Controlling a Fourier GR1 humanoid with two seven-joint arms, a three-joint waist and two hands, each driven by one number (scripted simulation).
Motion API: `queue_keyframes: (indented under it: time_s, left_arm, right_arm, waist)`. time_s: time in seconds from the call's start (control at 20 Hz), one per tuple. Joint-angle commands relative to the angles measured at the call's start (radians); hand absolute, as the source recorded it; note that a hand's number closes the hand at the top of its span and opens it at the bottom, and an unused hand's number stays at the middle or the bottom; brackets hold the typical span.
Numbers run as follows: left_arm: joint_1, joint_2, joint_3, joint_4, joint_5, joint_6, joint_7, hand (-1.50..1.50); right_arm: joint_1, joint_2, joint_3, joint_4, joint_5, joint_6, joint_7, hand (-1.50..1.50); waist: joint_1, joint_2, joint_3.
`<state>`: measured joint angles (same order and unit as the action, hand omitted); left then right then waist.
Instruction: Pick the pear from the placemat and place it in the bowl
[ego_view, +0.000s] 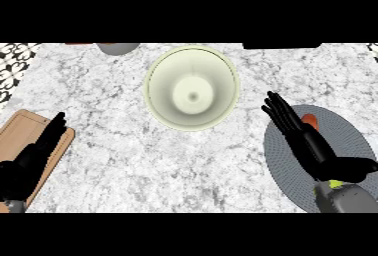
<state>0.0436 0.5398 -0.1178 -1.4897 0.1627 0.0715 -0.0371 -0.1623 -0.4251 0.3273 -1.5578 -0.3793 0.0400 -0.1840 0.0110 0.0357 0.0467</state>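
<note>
Reach step: right hand (303, 137) over placemat (354, 145), fingers released beside pear (310, 120). Next: curl round it, lift toward bowl (221, 100).

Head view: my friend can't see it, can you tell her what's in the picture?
The robot's right hand stretches, fingers straight, over a grey round placemat, where something small and orange-red peeks out. A pale bowl sits empty mid-counter; the left hand lies over a wooden board.
</note>
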Motion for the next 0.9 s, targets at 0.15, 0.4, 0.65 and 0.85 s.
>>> queue_keyframes:
  time_s: [0.15, 0.4, 0.65, 0.85]
  left_arm:
    - [-0.116, -0.058, 0.104, -0.061, 0.052, 0.092, -0.022, 0.0]
    - [-0.134, -0.082, 0.184, -0.043, 0.123, 0.12, -0.023, 0.0]
    - [-0.14, -0.069, 0.215, -0.084, 0.152, 0.11, -0.012, 0.0]
    - [-0.157, -0.067, 0.234, -0.063, 0.153, 0.114, -0.018, 0.0]
  right_arm:
    - [0.024, -0.011, 0.236, -0.152, 0.189, 0.119, -0.112, -1.5]
    - [0.018, -0.081, 0.13, -0.243, 0.534, -0.19, -0.25, -1.5]
    - [0.281, -0.135, 0.23, -0.346, 0.804, -0.387, -0.456, -1.5]
    - [0.488, -0.277, 0.185, -0.427, 0.946, -0.517, -0.507, -1.5]
  waist:
    - [-0.01, -0.048, -0.047]
    - [-0.099, -0.075, -0.047]
    - [-0.087, -0.06, -0.045]
    - [-0.104, -0.056, -0.047]
